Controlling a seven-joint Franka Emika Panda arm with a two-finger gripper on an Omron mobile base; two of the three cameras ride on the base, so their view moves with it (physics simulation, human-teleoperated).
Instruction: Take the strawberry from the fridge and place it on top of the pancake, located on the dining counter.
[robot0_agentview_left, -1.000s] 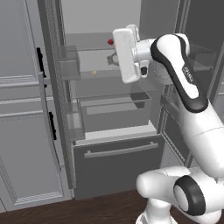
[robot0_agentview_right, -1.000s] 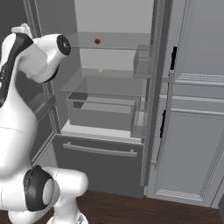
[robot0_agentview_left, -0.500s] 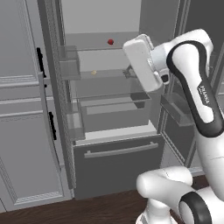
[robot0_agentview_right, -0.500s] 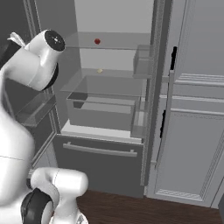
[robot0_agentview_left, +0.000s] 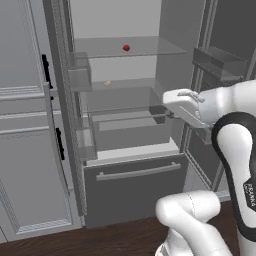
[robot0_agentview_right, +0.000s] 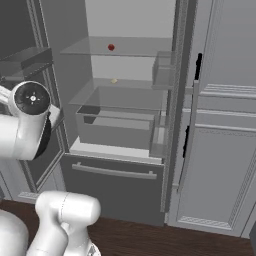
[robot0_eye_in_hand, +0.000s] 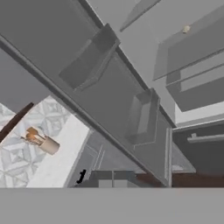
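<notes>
Nearest the cameras, at the right of the left base frame, the white arm bends up and its hand reaches left toward the open fridge (robot0_agentview_left: 130, 185); the gripper (robot0_agentview_left: 172, 100) is hard to make out there, though its jaws appear pressed together with nothing between them. Behind it, in the lower middle of both base frames, one bottom drawer (robot0_agentview_right: 112, 172) with a bar handle sits closed. Above that, one crisper bin (robot0_agentview_left: 127, 127) lies under two glass shelves. On the lower shelf rests one small pale yellowish item (robot0_agentview_left: 107, 83). Farthest back, on the upper shelf, sits one strawberry (robot0_agentview_left: 126, 48), well apart from the hand.
</notes>
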